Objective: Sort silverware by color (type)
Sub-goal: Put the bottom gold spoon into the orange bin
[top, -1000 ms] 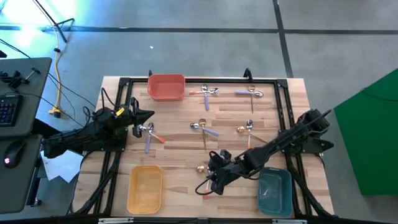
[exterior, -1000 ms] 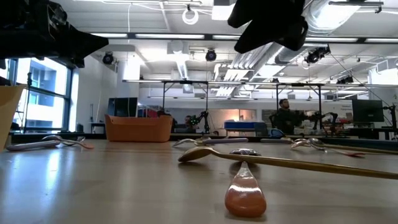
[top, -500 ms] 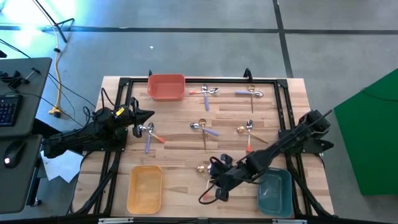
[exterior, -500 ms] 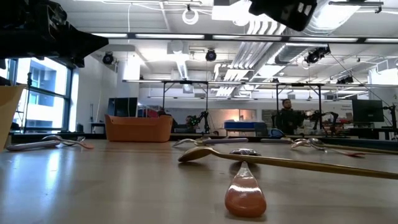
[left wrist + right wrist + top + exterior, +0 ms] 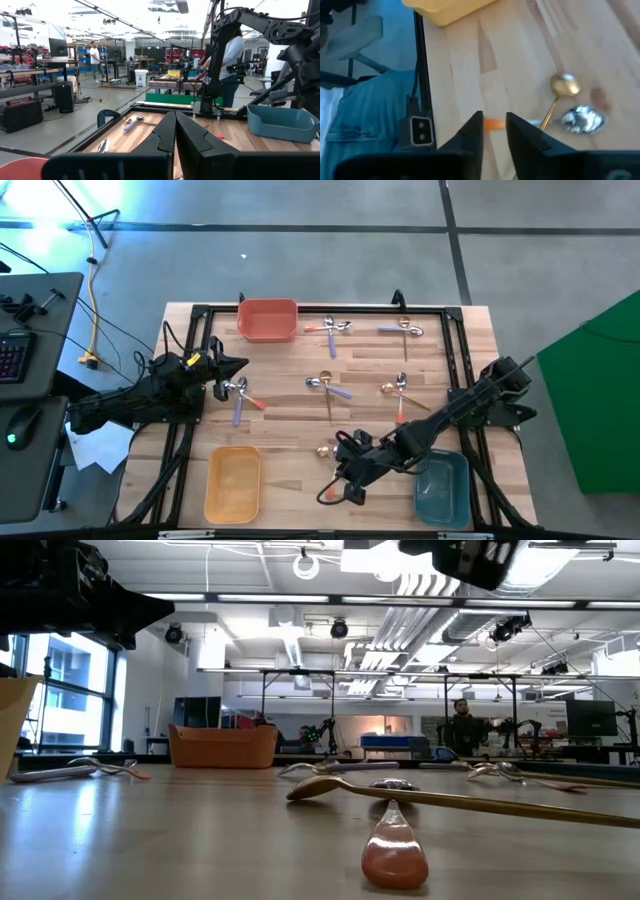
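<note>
In the high view, spoons lie in small crossed clusters on the table: one (image 5: 237,392) by my left gripper, two near the far edge (image 5: 335,328) (image 5: 404,330), two mid-table (image 5: 326,385) (image 5: 396,389). A gold spoon (image 5: 323,450) lies across an orange-handled spoon (image 5: 395,848) just below my right gripper (image 5: 340,477). That gripper hovers high above them (image 5: 465,555), narrowly open; the orange handle (image 5: 493,123) shows through the gap (image 5: 494,127). My left gripper (image 5: 238,365) waits at the table's left, shut (image 5: 175,122).
A red bin (image 5: 267,320) stands at the far edge, a yellow bin (image 5: 233,483) near-left and a teal bin (image 5: 442,485) near-right, under my right arm. A black frame (image 5: 300,309) runs round the table. People and workbenches stand in the room beyond.
My right gripper has risen away from the gold and orange-handled spoons, nearly out of the top of the low view, and has shifted a little toward the near edge. The spoons have stayed where they were.
</note>
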